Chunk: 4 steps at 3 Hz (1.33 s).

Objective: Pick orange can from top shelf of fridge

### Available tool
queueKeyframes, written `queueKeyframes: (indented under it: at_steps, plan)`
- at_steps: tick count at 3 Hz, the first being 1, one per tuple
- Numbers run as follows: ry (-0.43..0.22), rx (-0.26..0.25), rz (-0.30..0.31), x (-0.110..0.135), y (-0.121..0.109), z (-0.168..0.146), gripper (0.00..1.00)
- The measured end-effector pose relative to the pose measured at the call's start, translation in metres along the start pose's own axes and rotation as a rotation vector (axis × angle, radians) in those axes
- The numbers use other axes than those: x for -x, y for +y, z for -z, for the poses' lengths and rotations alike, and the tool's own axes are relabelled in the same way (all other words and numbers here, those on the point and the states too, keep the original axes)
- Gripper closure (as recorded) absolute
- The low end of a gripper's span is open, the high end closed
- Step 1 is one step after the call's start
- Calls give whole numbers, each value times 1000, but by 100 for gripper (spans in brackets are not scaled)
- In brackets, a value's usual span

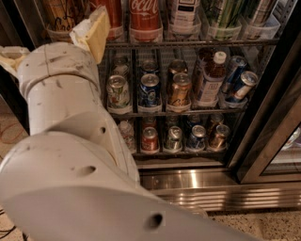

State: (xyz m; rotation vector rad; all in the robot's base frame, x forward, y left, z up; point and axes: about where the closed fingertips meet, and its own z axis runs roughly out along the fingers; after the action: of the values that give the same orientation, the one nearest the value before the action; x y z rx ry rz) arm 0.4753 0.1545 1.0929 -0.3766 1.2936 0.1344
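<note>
Camera view: the claw is in the upper left of the frame, raised to the top shelf of the fridge. It's released, nothing in it. Its cream fingers are spread wide, probably so they can pass either side of a can. The orange can stands at the far upper left on that shelf, in a clear tray, just behind the claw and left of the red Coca-Cola can. It hasn't been grasped yet. The white arm fills the lower left and hides the can's base. The neighbouring cans sit close, so my guess is the approach needs to go straight in.
</note>
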Motion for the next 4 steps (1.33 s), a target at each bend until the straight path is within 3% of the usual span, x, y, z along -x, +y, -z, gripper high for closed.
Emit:
queueKeyframes:
  at_steps: [1,2,3,4]
  plan:
    - [-22,-76,-18,9,-15,-15,0]
    - [7,-93,-67,4,-20,-44,0]
    - [45,-70,-140,5,-12,-71,0]
    - [45,-70,-140,5,-12,-71,0]
